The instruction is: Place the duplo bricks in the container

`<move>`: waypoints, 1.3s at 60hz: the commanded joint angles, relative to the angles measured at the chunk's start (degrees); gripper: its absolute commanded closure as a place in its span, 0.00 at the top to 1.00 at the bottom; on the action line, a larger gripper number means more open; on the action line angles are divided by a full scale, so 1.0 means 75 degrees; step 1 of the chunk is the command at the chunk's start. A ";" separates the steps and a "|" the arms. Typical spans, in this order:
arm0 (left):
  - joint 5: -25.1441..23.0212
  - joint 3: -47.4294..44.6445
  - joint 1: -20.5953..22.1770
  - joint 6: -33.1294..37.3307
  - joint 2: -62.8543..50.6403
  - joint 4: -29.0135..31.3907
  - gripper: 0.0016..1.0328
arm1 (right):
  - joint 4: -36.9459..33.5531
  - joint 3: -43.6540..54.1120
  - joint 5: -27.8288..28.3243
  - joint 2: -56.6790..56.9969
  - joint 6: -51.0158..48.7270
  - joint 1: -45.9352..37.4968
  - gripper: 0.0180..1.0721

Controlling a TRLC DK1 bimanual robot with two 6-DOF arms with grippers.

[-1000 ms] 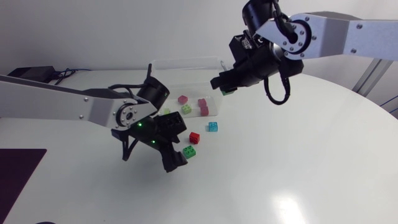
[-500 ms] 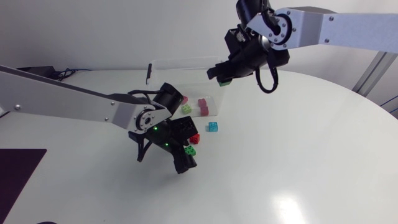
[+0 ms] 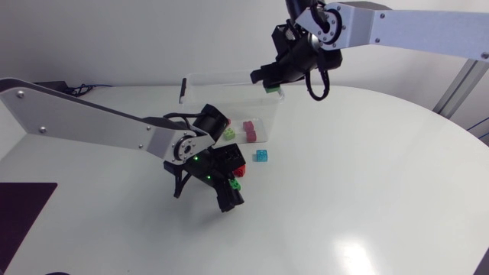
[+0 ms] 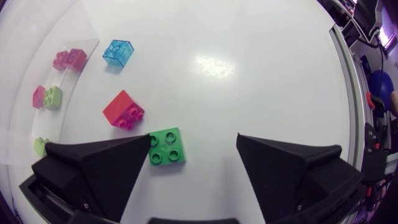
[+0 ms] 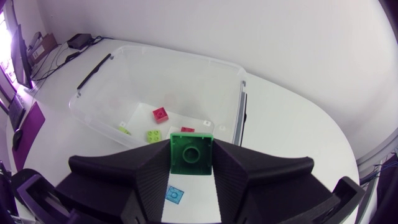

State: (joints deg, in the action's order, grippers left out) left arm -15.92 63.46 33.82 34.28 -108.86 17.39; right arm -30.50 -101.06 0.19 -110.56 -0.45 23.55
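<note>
The right claw, upper centre of the head view, grips a square green brick from two sides. The brick's ringed face points toward the wrist camera, and it hangs over the right end of the container. The container is a clear, thin-walled plastic tub holding pink bricks and lime bricks. The left claw, centre left, hangs open over the glossy white desk. A second green brick, studs up, touches one finger, with bare desk toward the other. Ahead lie a red brick and a translucent blue brick, set apart. The desk's right half offers open room.
</note>
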 commanded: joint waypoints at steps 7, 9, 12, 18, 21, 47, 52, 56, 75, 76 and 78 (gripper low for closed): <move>0.0037 0.0269 -0.0045 -0.0153 -0.0204 -0.0045 0.89 | -0.0164 -0.0741 -0.0013 -0.0633 -0.0139 -0.0058 0.23; 0.0037 0.0281 -0.0045 -0.0141 -0.0216 -0.0045 0.87 | -0.0187 -0.0835 -0.0013 -0.0727 -0.0139 -0.0058 0.23; 0.0037 0.0281 -0.0022 -0.0141 -0.0263 -0.0045 0.82 | -0.0199 -0.0999 -0.0013 -0.0879 -0.0139 -0.0082 0.24; 0.0061 0.0281 0.0025 -0.0141 -0.0357 -0.0045 0.71 | -0.0199 -0.1245 -0.0060 -0.1137 -0.0186 -0.0082 0.24; 0.0096 0.0292 0.0037 -0.0153 -0.0392 -0.0045 0.64 | -0.0187 -0.1374 -0.0095 -0.1254 -0.0186 -0.0082 0.32; 0.0189 0.0339 0.0213 -0.0200 -0.0638 -0.0021 0.29 | -0.0293 -0.0694 -0.0165 -0.0329 -0.0350 -0.0152 0.95; 0.0189 0.0304 0.0236 -0.0176 -0.0638 0.0002 0.29 | -0.0234 0.0009 -0.0107 0.0246 -0.0444 -0.0140 0.95; 0.0189 0.0292 0.0248 -0.0176 -0.0626 0.0096 0.30 | -0.0152 0.0560 -0.0072 0.0679 -0.0526 -0.0117 0.95; 0.0705 0.0035 0.0506 -0.0059 -0.0462 0.0307 0.64 | 0.0082 0.2236 0.0022 0.1910 -0.0667 -0.0070 0.95; 0.0740 0.0023 0.0518 -0.0048 -0.0462 0.0307 0.64 | 0.0106 0.2294 0.0022 0.1945 -0.0667 -0.0058 0.95; 0.0869 0.0011 0.0541 -0.0024 -0.0486 0.0307 0.64 | 0.0176 0.2470 0.0034 0.2039 -0.0655 -0.0058 0.95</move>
State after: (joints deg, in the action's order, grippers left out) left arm -11.27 65.69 37.28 34.13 -110.96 17.67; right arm -30.28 -85.97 -0.01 -97.10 -4.58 22.76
